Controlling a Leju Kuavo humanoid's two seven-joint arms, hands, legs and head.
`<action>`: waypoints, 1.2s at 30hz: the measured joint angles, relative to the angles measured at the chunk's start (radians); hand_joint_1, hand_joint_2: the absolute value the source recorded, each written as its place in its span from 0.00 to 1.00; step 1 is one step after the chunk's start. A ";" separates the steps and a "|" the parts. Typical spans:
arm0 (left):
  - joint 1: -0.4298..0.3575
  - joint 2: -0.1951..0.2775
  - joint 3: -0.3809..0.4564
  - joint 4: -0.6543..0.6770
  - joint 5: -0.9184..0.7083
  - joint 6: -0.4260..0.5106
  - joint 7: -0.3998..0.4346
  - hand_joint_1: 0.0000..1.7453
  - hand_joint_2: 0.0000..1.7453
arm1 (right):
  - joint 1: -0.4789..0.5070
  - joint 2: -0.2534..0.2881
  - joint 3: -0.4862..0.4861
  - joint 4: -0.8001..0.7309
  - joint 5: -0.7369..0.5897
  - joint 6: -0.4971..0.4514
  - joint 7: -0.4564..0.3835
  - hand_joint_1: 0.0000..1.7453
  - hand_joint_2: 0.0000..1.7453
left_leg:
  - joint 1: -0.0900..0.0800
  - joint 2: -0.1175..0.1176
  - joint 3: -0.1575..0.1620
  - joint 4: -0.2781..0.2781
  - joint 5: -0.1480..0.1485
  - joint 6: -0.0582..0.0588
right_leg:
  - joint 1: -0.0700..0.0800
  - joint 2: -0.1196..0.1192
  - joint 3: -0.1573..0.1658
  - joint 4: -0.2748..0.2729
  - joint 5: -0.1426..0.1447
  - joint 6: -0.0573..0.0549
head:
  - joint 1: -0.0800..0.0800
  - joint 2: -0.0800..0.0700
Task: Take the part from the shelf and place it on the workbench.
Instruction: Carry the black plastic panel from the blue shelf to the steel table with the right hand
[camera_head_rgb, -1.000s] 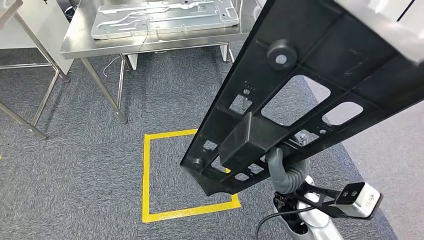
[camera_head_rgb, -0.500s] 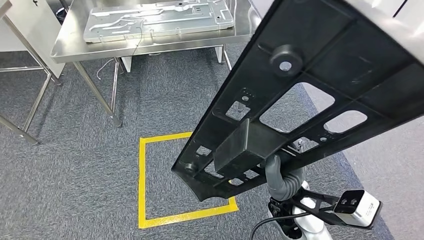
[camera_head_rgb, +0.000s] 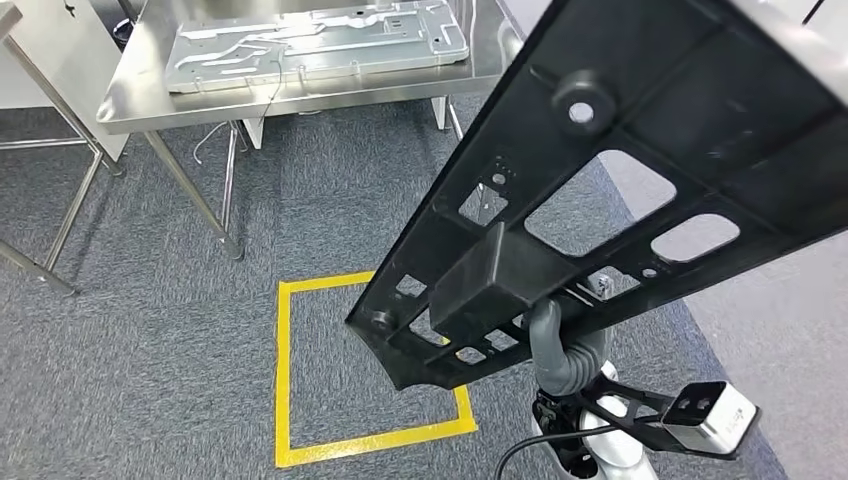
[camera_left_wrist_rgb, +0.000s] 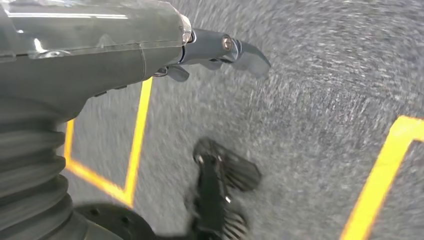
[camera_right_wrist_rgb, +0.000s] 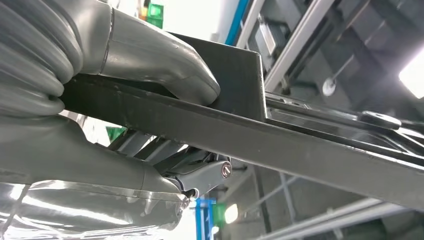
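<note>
we are carrying the part (camera_head_rgb: 640, 170), a long black plastic panel with cut-out windows and a boxy block on it, raised high and slanting across the head view so that it is staying clear of the floor and of our own body. our right hand (camera_head_rgb: 568, 350) is gripping it from below near its lower end; in the right wrist view the thick grey thumb (camera_right_wrist_rgb: 165, 65) is pressing on one face of the panel edge while the darker fingers (camera_right_wrist_rgb: 210, 172) are curling under the other face, so the part is sitting clamped between them. our left hand (camera_left_wrist_rgb: 220, 50) is hanging down over the grey carpet and holding nothing; the picture is too blurred to tell how its fingers are lying. the workbench (camera_head_rgb: 140, 90), a steel table bearing a flat metal plate (camera_head_rgb: 320, 40), is standing well apart, ahead and to the left, beyond a yellow square (camera_head_rgb: 285, 370) taped on the floor. we are judging that the part is off the shelf and not yet set down.
</note>
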 joint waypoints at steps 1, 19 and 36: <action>0.001 0.001 -0.022 0.000 0.027 0.003 0.003 0.00 1.00 | -0.004 0.002 0.001 0.003 0.002 -0.010 0.000 1.00 1.00 | 0.001 0.000 -0.001 0.009 -0.007 -0.005 | 0.000 -0.004 0.005 -0.004 -0.002 -0.007 | 0.000 0.000; 0.014 0.001 -0.102 0.000 0.056 0.013 0.011 0.00 1.00 | -0.083 0.006 0.062 0.058 -0.051 -0.042 -0.001 1.00 1.00 | -0.008 0.032 -0.070 0.012 0.057 0.041 | 0.008 -0.037 0.014 0.117 -0.135 0.020 | 0.000 0.000; 0.014 0.002 -0.106 0.000 0.034 0.011 0.004 0.00 1.00 | -0.078 -0.009 0.058 0.053 -0.076 -0.029 -0.001 1.00 1.00 | -0.003 0.003 -0.145 0.257 -0.091 -0.014 | 0.003 -0.017 0.024 -0.010 -0.019 -0.032 | 0.000 0.000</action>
